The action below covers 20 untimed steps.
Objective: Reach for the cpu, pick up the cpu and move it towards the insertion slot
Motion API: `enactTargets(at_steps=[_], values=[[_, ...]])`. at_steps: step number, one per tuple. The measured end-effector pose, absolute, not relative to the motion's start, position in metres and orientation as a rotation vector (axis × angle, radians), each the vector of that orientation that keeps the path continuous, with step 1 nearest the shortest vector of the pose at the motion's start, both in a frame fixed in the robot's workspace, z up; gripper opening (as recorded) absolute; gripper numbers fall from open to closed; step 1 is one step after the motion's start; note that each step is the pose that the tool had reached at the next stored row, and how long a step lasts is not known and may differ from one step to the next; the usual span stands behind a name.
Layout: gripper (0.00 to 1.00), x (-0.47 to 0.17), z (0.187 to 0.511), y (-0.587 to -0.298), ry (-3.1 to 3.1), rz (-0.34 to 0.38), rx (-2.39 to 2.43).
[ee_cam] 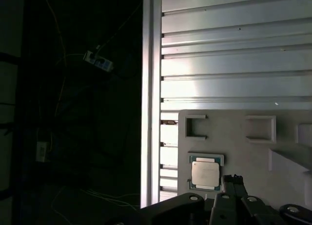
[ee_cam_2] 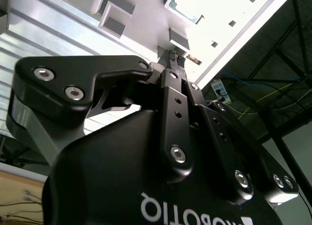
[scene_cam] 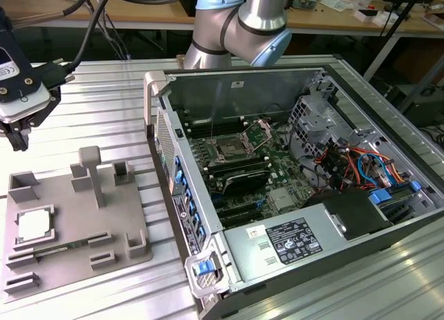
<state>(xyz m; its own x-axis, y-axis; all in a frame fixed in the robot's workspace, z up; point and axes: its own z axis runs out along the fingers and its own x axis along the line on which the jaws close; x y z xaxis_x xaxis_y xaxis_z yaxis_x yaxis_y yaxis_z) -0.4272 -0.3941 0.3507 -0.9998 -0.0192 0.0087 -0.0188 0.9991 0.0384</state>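
The surface is a ribbed aluminium table (scene_cam: 104, 105) whose slats catch the light. At the exterior view's left, the gripper (scene_cam: 19, 136) hangs above the far left corner of the grey tray (scene_cam: 76, 223). Its claw is pressed together with nothing in it, as the second wrist view (ee_cam_2: 176, 58) also shows.

The tray lies flat on the table, and the cpu (scene_cam: 33, 226) sits in a recess near the tray's left edge, silvery top up. In the first wrist view the cpu (ee_cam: 205, 173) lies just beside the fingertips (ee_cam: 229, 178) but apart from them.

To the tray's right stands an open computer case (scene_cam: 236, 91). On its green motherboard (scene_cam: 277, 167) is the insertion slot (scene_cam: 229, 151), well apart from the tray.

Behind the tray and case rise the arm's base (scene_cam: 239, 25), black cables (scene_cam: 97, 21) and a wooden bench (scene_cam: 139, 7).
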Motion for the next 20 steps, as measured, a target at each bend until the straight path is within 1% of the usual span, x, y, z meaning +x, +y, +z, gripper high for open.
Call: enactTargets(at_steps=[20], values=[[0.11, -0.4335, 0.35, -0.3959, -3.132, -0.06, 0.03]])
